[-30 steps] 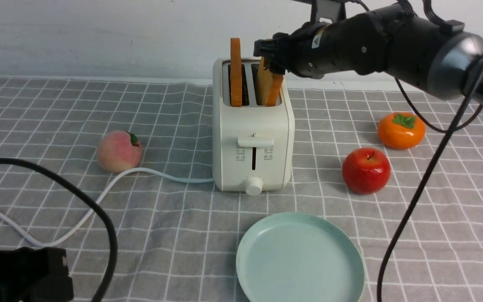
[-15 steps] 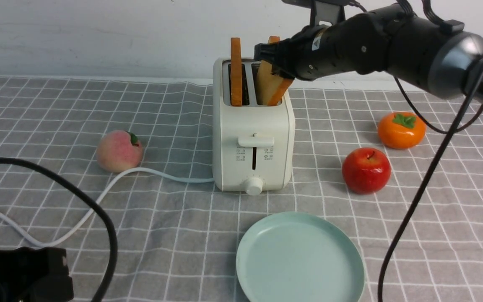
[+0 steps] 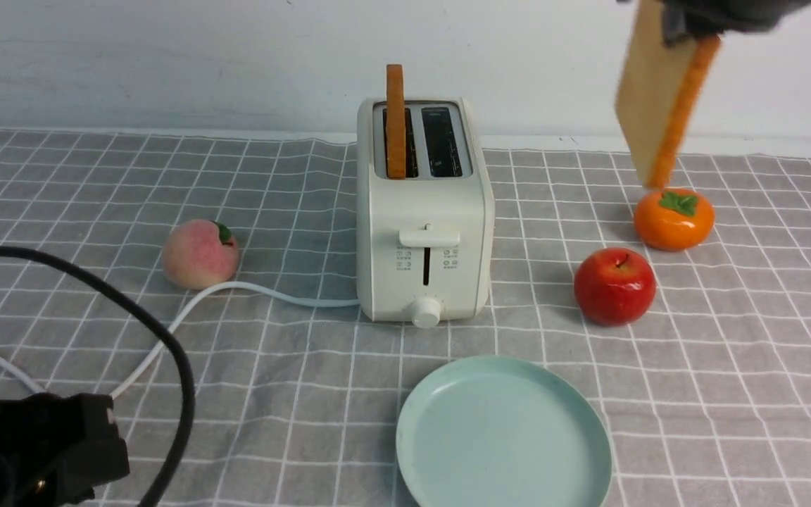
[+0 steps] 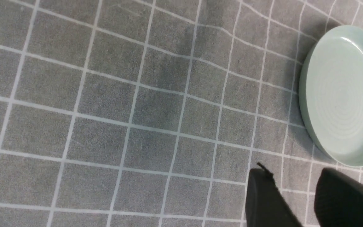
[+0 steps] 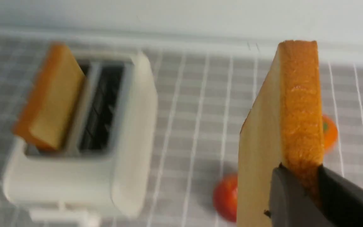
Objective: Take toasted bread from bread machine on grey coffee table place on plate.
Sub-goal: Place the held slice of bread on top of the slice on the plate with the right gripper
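Observation:
The cream-white bread machine [image 3: 423, 211] stands in the middle of the grey coffee table [image 3: 293, 394]. One toasted bread slice [image 3: 395, 120] stands upright in its left slot; the right slot is empty. My right gripper [image 3: 687, 24] is high at the upper right, shut on the top edge of a second slice [image 3: 662, 98] that hangs in the air above the persimmon. The right wrist view shows its fingers [image 5: 287, 195] pinching the crust of that slice [image 5: 298, 101]. The mint-green plate [image 3: 504, 433] lies bare in front of the toaster. My left gripper [image 4: 291, 176] is open and empty beside the plate [image 4: 342, 94].
A peach [image 3: 200, 253] lies left of the toaster by its white cord [image 3: 265, 292]. A red apple [image 3: 614, 285] and an orange persimmon [image 3: 673, 218] sit to the right. A black cable [image 3: 166, 352] loops over the near left corner above my left arm [image 3: 32, 451].
My right gripper closed on the slice in the right slot, pulled it out and carried it up and to the right. The left arm has hardly moved.

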